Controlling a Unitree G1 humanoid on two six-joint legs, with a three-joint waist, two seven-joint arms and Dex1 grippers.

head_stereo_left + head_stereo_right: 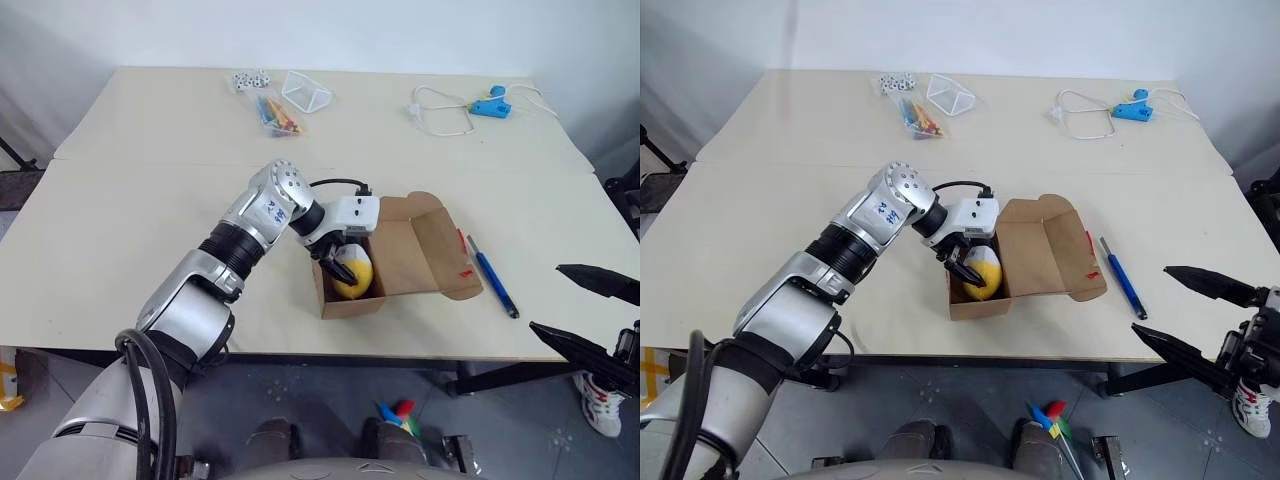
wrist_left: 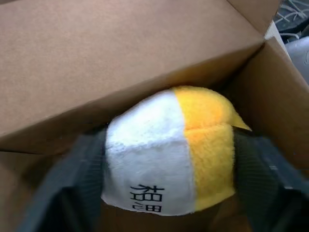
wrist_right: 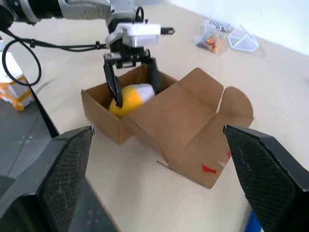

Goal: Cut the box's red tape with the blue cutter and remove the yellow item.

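The box lies open near the front edge of the bench, its lid folded back flat to the right, with bits of red tape on the lid's outer flap. The left tool reaches down into the box, and its two black fingers sit either side of the yellow item, closing on its fuzzy flanks; it is not gripped yet, and it rests low inside the box. The item is part yellow, part white, with dark printed characters on the white patch. The cutter lies on the bench just right of the lid, apart from both tools. The right tool hangs off the bench's front right corner, fingers spread wide with nothing between them. At the far edge lie bagged pencils and a light-blue gadget with white cord.
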